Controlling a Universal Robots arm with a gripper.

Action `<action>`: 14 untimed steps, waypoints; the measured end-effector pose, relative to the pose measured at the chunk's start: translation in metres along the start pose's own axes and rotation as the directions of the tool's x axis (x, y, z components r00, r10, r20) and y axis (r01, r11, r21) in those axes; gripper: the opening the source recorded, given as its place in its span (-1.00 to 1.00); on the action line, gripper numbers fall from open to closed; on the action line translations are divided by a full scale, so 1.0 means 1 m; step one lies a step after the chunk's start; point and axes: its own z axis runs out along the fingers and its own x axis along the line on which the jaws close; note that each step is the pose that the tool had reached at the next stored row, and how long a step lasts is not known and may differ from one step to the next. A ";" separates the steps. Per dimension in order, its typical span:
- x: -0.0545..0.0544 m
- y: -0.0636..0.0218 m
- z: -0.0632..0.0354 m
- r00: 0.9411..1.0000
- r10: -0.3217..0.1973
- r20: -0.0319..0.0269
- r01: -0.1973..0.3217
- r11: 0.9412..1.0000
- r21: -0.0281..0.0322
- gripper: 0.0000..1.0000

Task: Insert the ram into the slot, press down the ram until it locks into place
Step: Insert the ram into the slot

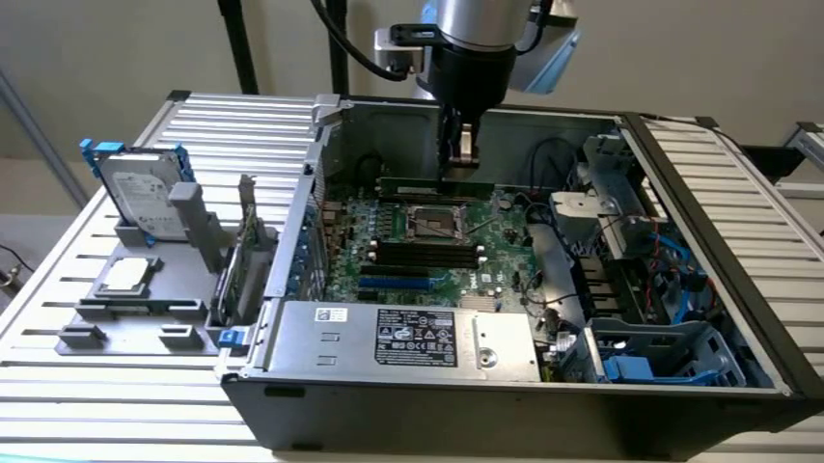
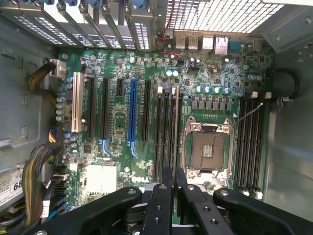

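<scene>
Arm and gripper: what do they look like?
The arm is a silver-grey cylinder over a black wrist section, with a light-blue cap and black cables looping off. The gripper is black, with linkage bars, round pivot screws and two narrow flat fingers.

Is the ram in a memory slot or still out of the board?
Still out: the ram is held on edge in the gripper, just above the slots beside the CPU socket. It is not locked yet.
</scene>
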 end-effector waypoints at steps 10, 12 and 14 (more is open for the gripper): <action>0.000 -0.0002 0.0182 1.000 0.000 0.000 0.000 1.000 0.000 -0.73; 0.000 -0.0002 0.0218 1.000 0.000 0.000 0.000 1.000 0.000 -0.73; 0.000 -0.0003 0.0254 1.000 0.000 0.000 0.000 1.000 0.000 -0.73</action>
